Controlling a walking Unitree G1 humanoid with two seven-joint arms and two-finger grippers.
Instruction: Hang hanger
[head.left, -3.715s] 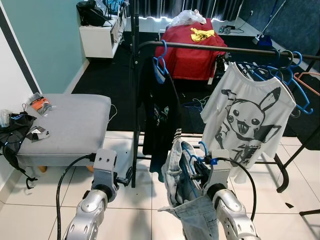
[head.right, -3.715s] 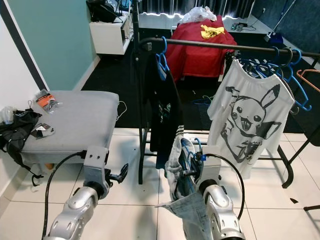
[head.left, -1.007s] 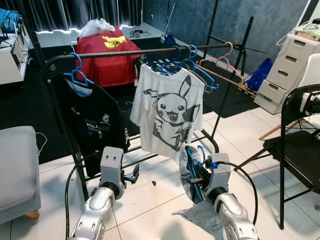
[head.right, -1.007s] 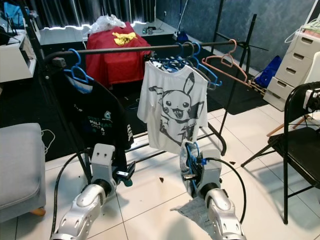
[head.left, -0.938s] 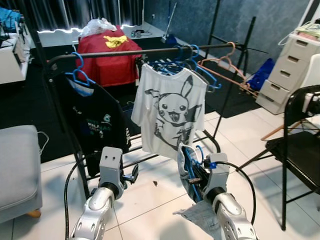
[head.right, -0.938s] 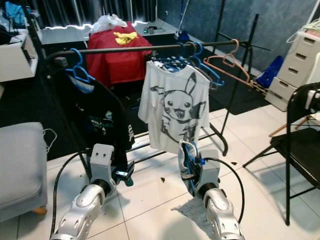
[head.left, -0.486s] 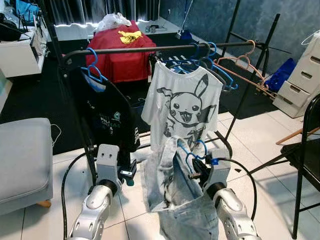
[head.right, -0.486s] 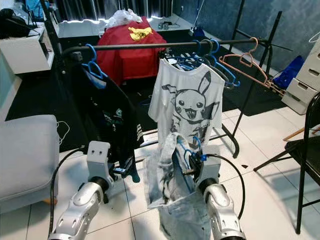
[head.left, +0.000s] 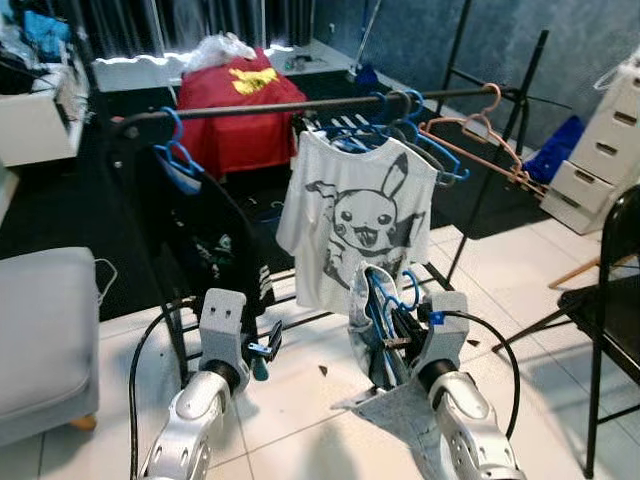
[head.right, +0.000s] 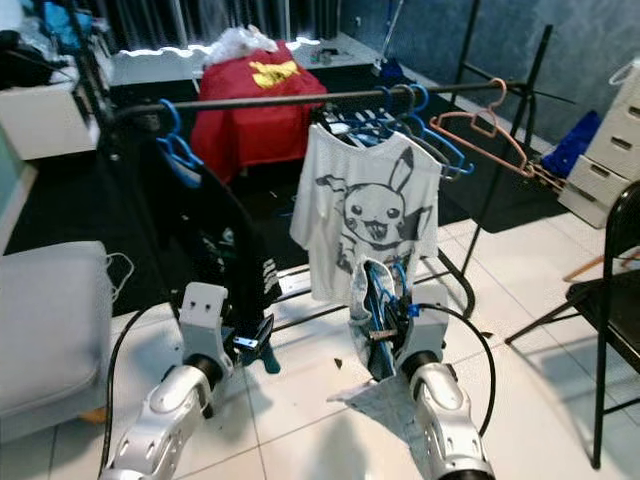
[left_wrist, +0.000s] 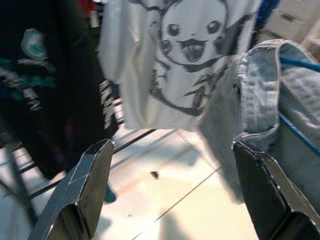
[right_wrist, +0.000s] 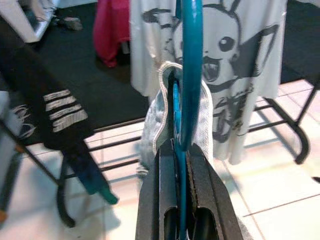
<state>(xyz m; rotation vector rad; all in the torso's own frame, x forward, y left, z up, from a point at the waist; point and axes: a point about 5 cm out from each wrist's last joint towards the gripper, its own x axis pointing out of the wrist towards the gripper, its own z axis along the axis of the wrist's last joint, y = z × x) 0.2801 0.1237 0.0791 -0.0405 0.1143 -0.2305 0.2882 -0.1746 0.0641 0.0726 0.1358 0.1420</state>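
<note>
Hanger (right_wrist: 190, 75) with jeans (head.left: 372, 330) clamped in right hand (right_wrist: 181, 165); left hand (left_wrist: 170, 195) agape, empty.

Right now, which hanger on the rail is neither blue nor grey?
The pink hanger, hanging empty at the right end of the rail. Except for a dark grey one, the other hangers there are blue, like the blue hanger with jeans that the right claw holds.
</note>
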